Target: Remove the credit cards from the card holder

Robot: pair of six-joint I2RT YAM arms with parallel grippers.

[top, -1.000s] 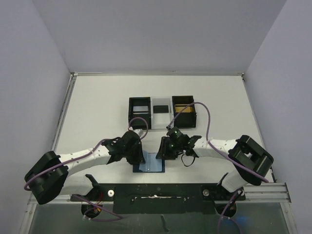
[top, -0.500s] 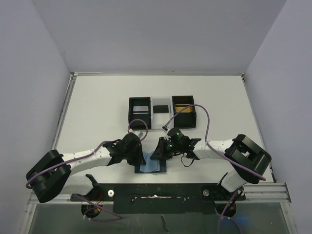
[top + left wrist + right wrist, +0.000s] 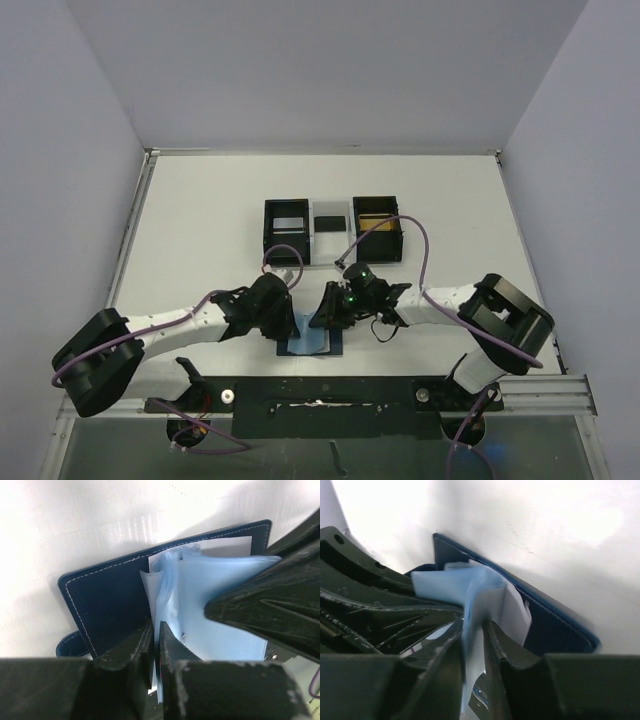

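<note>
Card holder [image 3: 309,345] lies open on the counter [image 3: 200,220], near edge, roughly centre, between the two arms. Navy cover [image 3: 110,607] is flat on the surface, and the pale-blue inner leaves [image 3: 220,595] are fanned up off it.

Left gripper [image 3: 156,630] comes in from the holder's left. Its fingers are pinched together on the edge of one leaf.

Right gripper [image 3: 474,630] comes in from the right. Its fingers are narrow with a pale-blue leaf between them, pads on it as far as the wrist view shows.

The two grippers sit just beside each other over the holder, nearly touching in the top view. Can't tell whether any credit card is inside the gripped leaves.

Farther back, mid-counter and well apart from the holder: left black box [image 3: 286,230] and right black box [image 3: 378,228] joined by a clear section [image 3: 329,240]. A gold-tan card [image 3: 374,214] shows in the right box.
</note>
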